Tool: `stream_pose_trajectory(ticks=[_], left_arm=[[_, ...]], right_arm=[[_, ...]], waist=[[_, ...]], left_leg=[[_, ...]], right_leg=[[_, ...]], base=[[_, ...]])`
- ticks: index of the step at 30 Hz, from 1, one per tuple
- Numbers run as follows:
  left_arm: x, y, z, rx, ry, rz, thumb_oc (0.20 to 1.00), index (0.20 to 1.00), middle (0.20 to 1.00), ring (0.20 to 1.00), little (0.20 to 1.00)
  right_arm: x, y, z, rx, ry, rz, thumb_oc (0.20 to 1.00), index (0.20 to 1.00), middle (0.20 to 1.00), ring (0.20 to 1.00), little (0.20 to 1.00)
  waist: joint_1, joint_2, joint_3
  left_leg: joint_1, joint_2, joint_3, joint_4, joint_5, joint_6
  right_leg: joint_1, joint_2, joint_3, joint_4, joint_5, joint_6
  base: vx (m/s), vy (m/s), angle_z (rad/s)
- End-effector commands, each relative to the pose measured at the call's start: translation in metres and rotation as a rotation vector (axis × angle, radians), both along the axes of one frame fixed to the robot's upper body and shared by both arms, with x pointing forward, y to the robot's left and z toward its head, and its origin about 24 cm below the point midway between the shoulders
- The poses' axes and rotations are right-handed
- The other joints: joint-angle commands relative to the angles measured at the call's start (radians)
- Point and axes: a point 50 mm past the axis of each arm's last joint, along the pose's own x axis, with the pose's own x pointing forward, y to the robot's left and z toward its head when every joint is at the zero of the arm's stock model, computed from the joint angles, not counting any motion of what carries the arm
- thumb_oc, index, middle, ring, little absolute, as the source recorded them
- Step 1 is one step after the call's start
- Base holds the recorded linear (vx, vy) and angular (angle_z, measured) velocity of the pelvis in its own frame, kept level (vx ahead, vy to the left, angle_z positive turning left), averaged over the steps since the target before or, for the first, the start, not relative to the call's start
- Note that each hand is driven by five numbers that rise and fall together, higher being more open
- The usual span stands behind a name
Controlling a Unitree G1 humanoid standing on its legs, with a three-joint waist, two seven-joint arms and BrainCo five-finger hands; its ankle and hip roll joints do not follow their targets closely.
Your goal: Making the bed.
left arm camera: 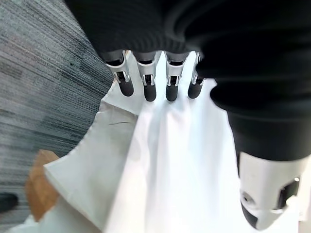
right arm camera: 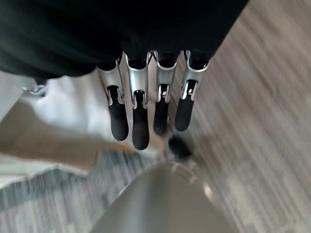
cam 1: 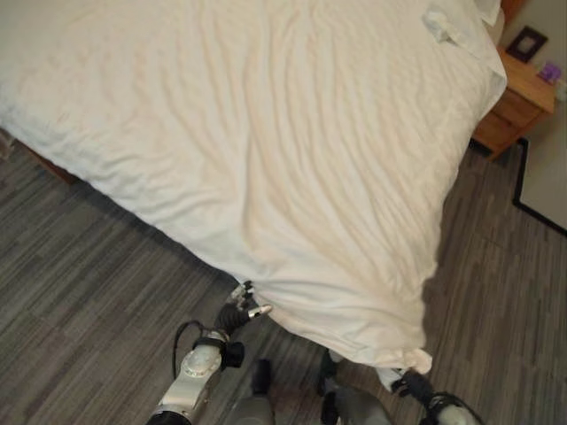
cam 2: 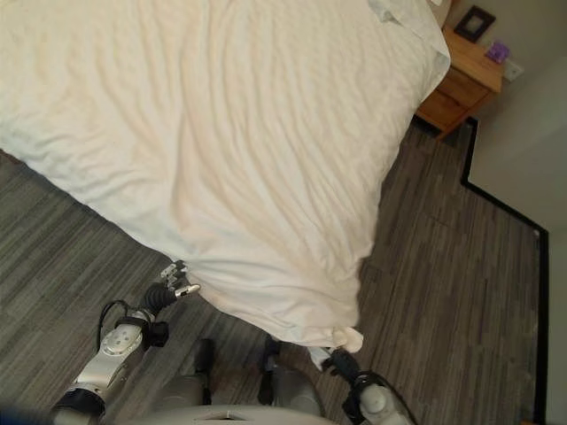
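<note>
A white duvet (cam 1: 266,133) covers the bed, wrinkled, with its near corner (cam 1: 409,359) hanging towards the floor. My left hand (cam 1: 237,310) sits at the duvet's lower edge, left of that corner. In the left wrist view its fingers (left arm camera: 146,82) are straight over the white cloth (left arm camera: 165,160) and grip nothing. My right hand (cam 1: 409,382) hangs just below the near corner. In the right wrist view its fingers (right arm camera: 138,121) point straight down over the floor, with white cloth (right arm camera: 63,107) beside them, and hold nothing.
A wooden nightstand (cam 1: 518,102) stands at the far right by the head of the bed, with a dark picture frame (cam 1: 527,42) and a small purple thing (cam 1: 549,71) on it. Grey striped carpet (cam 1: 89,266) runs along both sides of the bed.
</note>
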Motion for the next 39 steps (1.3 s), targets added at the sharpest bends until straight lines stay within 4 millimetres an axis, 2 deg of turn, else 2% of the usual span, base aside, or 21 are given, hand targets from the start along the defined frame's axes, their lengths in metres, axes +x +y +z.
stream_pose_trajectory(ticks=[1,2,3,7,11,12,15,20,22,23,24,27,28,30,31,33,34,35,37,38,39], left_arm=[[0.013,-0.008,0.015,-0.027,-0.086,-0.043,1.0,1.0,1.0,1.0,1.0],[0.012,-0.007,0.013,-0.026,-0.076,-0.047,1.0,1.0,1.0,1.0,1.0],[0.011,-0.008,0.012,-0.032,-0.07,-0.047,1.0,1.0,1.0,1.0,1.0],[0.006,-0.005,0.008,-0.044,-0.04,-0.053,1.0,1.0,1.0,1.0,1.0],[0.006,-0.004,0.007,-0.047,-0.038,-0.048,1.0,1.0,1.0,1.0,1.0],[0.008,-0.004,0.008,-0.04,-0.036,-0.057,1.0,1.0,1.0,1.0,1.0],[0.01,-0.004,0.01,-0.036,-0.038,-0.077,1.0,1.0,1.0,1.0,1.0],[0.017,-0.01,0.015,-0.03,-0.056,-0.123,1.0,1.0,1.0,1.0,1.0],[0.017,-0.011,0.015,-0.034,-0.058,-0.123,1.0,1.0,1.0,1.0,1.0],[0.017,-0.011,0.015,-0.034,-0.058,-0.123,1.0,1.0,1.0,1.0,1.0],[0.018,-0.013,0.014,-0.032,-0.059,-0.125,1.0,1.0,1.0,1.0,1.0],[0.018,-0.016,0.013,-0.036,-0.058,-0.132,1.0,1.0,1.0,1.0,1.0],[0.019,-0.017,0.012,-0.035,-0.06,-0.127,1.0,1.0,1.0,1.0,1.0],[0.019,-0.019,0.012,-0.045,-0.067,-0.114,1.0,1.0,1.0,1.0,1.0],[0.019,-0.02,0.012,-0.056,-0.072,-0.104,1.0,1.0,1.0,1.0,1.0],[0.018,-0.023,0.011,-0.067,-0.075,-0.092,1.0,1.0,1.0,1.0,1.0],[0.019,-0.029,0.012,-0.077,-0.082,-0.102,1.0,1.0,1.0,1.0,1.0],[0.019,-0.028,0.012,-0.075,-0.082,-0.101,1.0,1.0,1.0,1.0,1.0],[0.017,-0.033,0.011,-0.082,-0.073,-0.115,1.0,1.0,1.0,1.0,1.0],[0.017,-0.033,0.011,-0.082,-0.073,-0.115,1.0,1.0,1.0,1.0,1.0],[0.013,-0.034,0.01,-0.083,-0.065,-0.134,1.0,1.0,1.0,1.0,1.0]], right_arm=[[-0.089,-0.059,-0.018,-0.166,0.378,-0.139,0.2,0.2,0.2,0.2,0.2],[-0.094,-0.057,-0.02,-0.153,0.401,-0.174,0.241,0.241,0.241,0.241,0.241],[-0.1,-0.057,-0.021,-0.141,0.425,-0.22,1.0,1.0,1.0,1.0,1.0],[-0.103,-0.073,-0.018,-0.1,0.407,-0.481,1.0,1.0,1.0,1.0,1.0],[-0.101,-0.087,-0.014,-0.097,0.373,-0.587,1.0,1.0,1.0,1.0,1.0],[-0.11,-0.112,-0.005,-0.106,0.359,-0.753,1.0,1.0,1.0,1.0,1.0],[-0.129,-0.148,0.011,-0.154,0.344,-0.94,1.0,1.0,1.0,1.0,1.0],[-0.173,-0.237,0.077,-0.36,0.207,-1.278,1.0,1.0,1.0,1.0,1.0],[-0.172,-0.268,0.11,-0.438,0.073,-1.329,1.0,1.0,1.0,1.0,1.0],[-0.172,-0.268,0.11,-0.439,0.073,-1.329,1.0,1.0,1.0,1.0,1.0],[-0.16,-0.288,0.135,-0.494,-0.044,-1.315,1.0,1.0,1.0,1.0,1.0],[-0.137,-0.302,0.155,-0.522,-0.177,-1.281,1.0,1.0,1.0,1.0,1.0],[-0.104,-0.305,0.167,-0.519,-0.322,-1.2,1.0,1.0,1.0,1.0,1.0],[-0.05,-0.296,0.188,-0.477,-0.563,-1.06,1.0,1.0,1.0,1.0,1.0],[-0.022,-0.28,0.195,-0.402,-0.692,-0.995,0.2,0.2,0.2,0.2,0.2],[0.026,-0.236,0.201,-0.229,-0.885,-0.852,0.2,0.2,0.2,0.2,0.2],[0.063,-0.185,0.207,0.04,-1.049,-0.751,0.2,0.2,0.2,0.2,0.2],[0.063,-0.184,0.207,0.043,-1.049,-0.751,0.2,0.2,0.2,0.2,0.2],[0.088,-0.134,0.205,0.317,-1.091,-0.64,0.2,0.2,0.2,0.2,0.2],[0.088,-0.134,0.205,0.317,-1.091,-0.64,0.2,0.2,0.2,0.2,0.2],[0.099,-0.095,0.201,0.498,-1.036,-0.495,0.2,0.2,0.2,0.2,0.2]], waist=[[0.006,0.05,0.025],[0.006,0.054,0.02],[0.006,0.057,0.015],[0.001,0.078,-0.006],[-0.003,0.082,-0.013],[-0.009,0.083,-0.018],[-0.02,0.083,-0.033],[-0.055,0.086,-0.056],[-0.067,0.088,-0.06],[-0.066,0.088,-0.06],[-0.074,0.089,-0.06],[-0.08,0.09,-0.058],[-0.085,0.092,-0.055],[-0.09,0.096,-0.051],[-0.092,0.1,-0.046],[-0.094,0.105,-0.041],[-0.084,0.109,-0.035],[-0.086,0.107,-0.035],[-0.071,0.114,-0.027],[-0.071,0.114,-0.027],[-0.057,0.117,-0.023]], left_leg=[[-0.041,-0.007,-0.017,-0.018,0.063,-0.015],[-0.038,-0.008,-0.016,-0.018,0.06,-0.014],[-0.036,-0.009,-0.018,-0.018,0.059,-0.013],[-0.02,-0.013,-0.015,-0.018,0.051,-0.012],[-0.014,-0.014,-0.01,-0.018,0.049,-0.013],[-0.002,-0.015,-0.006,-0.018,0.043,-0.013],[0.002,-0.015,-0.002,-0.018,0.042,-0.015],[0.013,-0.018,0.0,-0.018,0.034,-0.02],[0.014,-0.019,0.005,-0.018,0.033,-0.02],[0.014,-0.018,0.005,-0.018,0.033,-0.02],[0.014,-0.018,0.01,-0.018,0.032,-0.02],[0.015,-0.016,0.02,-0.018,0.031,-0.02],[0.015,-0.013,0.029,-0.018,0.03,-0.019],[0.015,-0.011,0.04,-0.018,0.028,-0.018],[0.021,-0.008,0.044,-0.018,0.022,-0.017],[0.022,-0.006,0.052,-0.018,0.022,-0.015],[0.017,-0.006,0.054,-0.018,0.029,-0.013],[0.017,-0.006,0.053,-0.018,0.029,-0.013],[0.014,-0.006,0.052,-0.018,0.034,-0.013],[0.014,-0.006,0.052,-0.018,0.034,-0.013],[0.01,-0.007,0.048,-0.018,0.039,-0.014]], right_leg=[[0.062,0.004,-0.003,0.072,-0.028,0.024],[0.065,0.004,-0.003,0.07,-0.03,0.024],[0.068,0.003,-0.004,0.068,-0.032,0.024],[0.086,-0.002,-0.009,0.067,-0.039,0.024],[0.091,-0.003,-0.006,0.066,-0.037,0.024],[0.101,-0.002,-0.005,0.065,-0.036,0.026],[0.106,-0.003,-0.004,0.064,-0.031,0.029],[0.119,-0.009,0.006,0.053,-0.022,0.037],[0.117,-0.009,0.013,0.053,-0.02,0.039],[0.117,-0.009,0.013,0.054,-0.02,0.039],[0.114,-0.009,0.019,0.057,-0.018,0.04],[0.112,-0.008,0.026,0.057,-0.016,0.041],[0.107,-0.006,0.034,0.057,-0.012,0.041],[0.1,-0.004,0.043,0.057,-0.01,0.042],[0.102,-0.001,0.047,0.058,-0.015,0.042],[0.1,0.001,0.052,0.057,-0.016,0.04],[0.095,0.0,0.049,0.054,-0.014,0.037],[0.095,0.0,0.049,0.054,-0.015,0.037],[0.094,-0.002,0.043,0.053,-0.017,0.034],[0.094,-0.002,0.043,0.053,-0.017,0.034],[0.095,-0.005,0.033,0.049,-0.017,0.033]], base=[[0.0,0.0,0.0],[0.0,0.0,0.0],[0.0,0.0,0.0],[0.0,0.0,0.0],[0.0,-0.001,-0.01],[0.0,-0.008,-0.06],[0.01,-0.015,-0.05],[0.01,0.002,-0.01],[0.0,0.005,-0.04],[0.0,-0.001,-0.04],[0.0,0.0,-0.05],[0.0,0.003,-0.13],[-0.01,0.006,-0.14],[0.0,0.006,-0.23],[-0.01,0.001,-0.29],[-0.02,-0.01,-0.17],[-0.02,-0.013,-0.11],[-0.04,-0.026,-0.13],[-0.01,-0.007,-0.06],[-0.03,-0.023,0.13],[-0.02,-0.027,0.13]])
